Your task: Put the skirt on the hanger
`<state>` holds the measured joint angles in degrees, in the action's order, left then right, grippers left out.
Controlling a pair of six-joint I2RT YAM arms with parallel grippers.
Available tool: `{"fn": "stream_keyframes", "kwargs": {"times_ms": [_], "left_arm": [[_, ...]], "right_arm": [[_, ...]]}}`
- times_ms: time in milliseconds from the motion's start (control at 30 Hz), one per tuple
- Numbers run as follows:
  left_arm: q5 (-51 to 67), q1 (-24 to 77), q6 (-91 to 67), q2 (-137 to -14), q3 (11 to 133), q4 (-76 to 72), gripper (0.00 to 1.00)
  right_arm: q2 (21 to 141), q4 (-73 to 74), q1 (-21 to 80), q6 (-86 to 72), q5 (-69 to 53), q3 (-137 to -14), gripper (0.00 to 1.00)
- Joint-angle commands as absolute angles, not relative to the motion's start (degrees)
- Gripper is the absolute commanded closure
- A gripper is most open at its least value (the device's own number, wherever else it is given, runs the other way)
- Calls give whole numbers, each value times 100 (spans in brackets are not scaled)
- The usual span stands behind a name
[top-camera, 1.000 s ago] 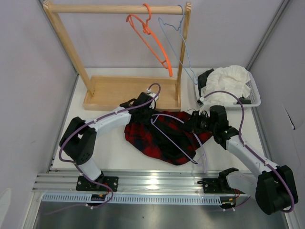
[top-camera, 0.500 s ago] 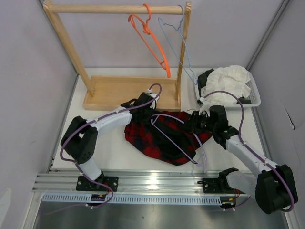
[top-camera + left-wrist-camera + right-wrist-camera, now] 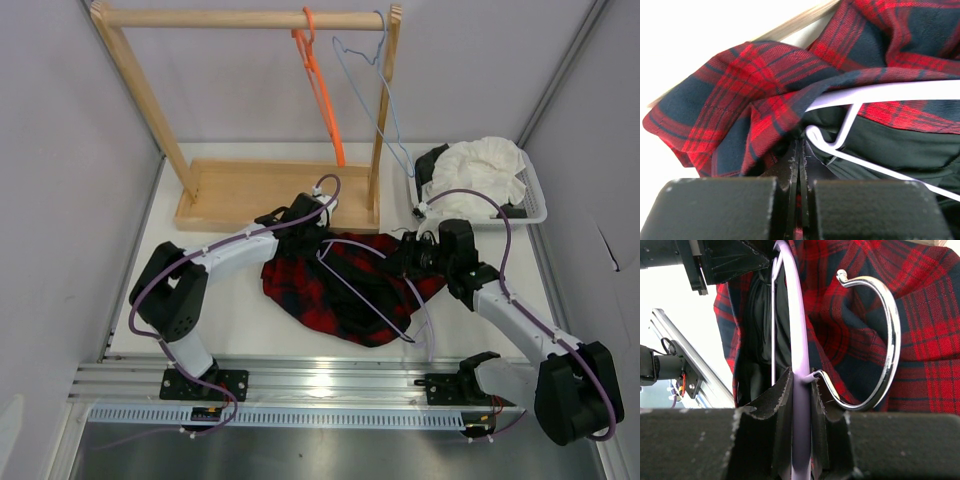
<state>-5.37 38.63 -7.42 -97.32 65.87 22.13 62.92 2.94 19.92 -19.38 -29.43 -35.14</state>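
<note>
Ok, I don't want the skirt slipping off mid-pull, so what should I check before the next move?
1. left gripper shut on skirt edge: ok.
2. right gripper clamped on hanger neck: ok.
3. hook clear of fabric: ok.
4. hanger end tucked under fabric: ok, in the left wrist view.
5. skirt fully on hanger: not ok, frame mostly bare.
6. one layer or two pinched: cannot tell.

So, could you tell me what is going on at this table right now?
The right gripper is clamped on the lavender hanger at its neck, just below the metal hook. The left gripper is shut on a fold of the red plaid skirt, close to the hanger's wire. The hanger lies partly inside the skirt's opening, and the skirt rests on the table. An orange hanger hangs on the wooden rack behind.
</note>
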Motion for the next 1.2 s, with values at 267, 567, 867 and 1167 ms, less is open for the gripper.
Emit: {"fn": "stream_keyframes", "kwargs": {"times_ms": [267, 567, 867, 1167], "left_arm": [[-386, 3885, -747, -9483, 6732, 1907, 100], [-615, 3885, -826, -9404, 6715, 1793, 100], [-581, 3885, -361, -9439, 6662, 1995, 86], [-483, 3885, 113, -9474, 6741, 2320, 75]], "right_arm": [[6390, 387, 2092, -1819, -3111, -3814, 100], [6407, 430, 2127, -1793, -3068, -3806, 100], [6381, 457, 2127, -1819, -2944, -3797, 100], [6337, 536, 2118, -1872, -2892, -3902, 100]]}}
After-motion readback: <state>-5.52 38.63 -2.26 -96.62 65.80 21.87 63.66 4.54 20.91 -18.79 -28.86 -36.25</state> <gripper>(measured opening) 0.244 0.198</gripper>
